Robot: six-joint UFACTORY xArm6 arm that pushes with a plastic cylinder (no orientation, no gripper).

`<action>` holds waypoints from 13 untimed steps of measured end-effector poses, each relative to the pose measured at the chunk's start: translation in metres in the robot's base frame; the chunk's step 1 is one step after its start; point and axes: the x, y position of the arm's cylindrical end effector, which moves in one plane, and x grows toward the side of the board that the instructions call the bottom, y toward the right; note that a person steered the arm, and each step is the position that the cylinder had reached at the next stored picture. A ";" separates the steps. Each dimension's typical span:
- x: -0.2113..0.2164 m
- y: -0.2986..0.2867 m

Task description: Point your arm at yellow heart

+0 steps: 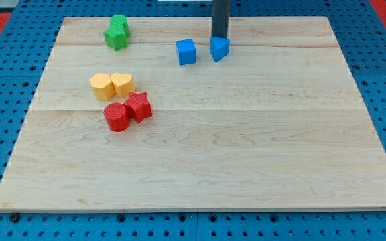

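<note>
One yellow heart, touching yellow hexagon

Only body part in shot: one straight rod, dark grey to near-black, matte. Plain cylinder, same width all the way down, no taper visible. Faint lighter vertical sheen along one side. No cables, screws, labels or markings that I can make out on it. Top is cut off by the view's top edge, so the mount and arm don't show. My tip ends flat and blunt, same dark colour as the shaft.
</note>
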 end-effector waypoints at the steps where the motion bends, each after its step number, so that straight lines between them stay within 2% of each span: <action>1: 0.001 0.015; 3: 0.013 0.112; 4: 0.043 0.139; 5: 0.072 0.126; 7: 0.106 0.037; 11: 0.106 -0.123; 13: 0.096 -0.146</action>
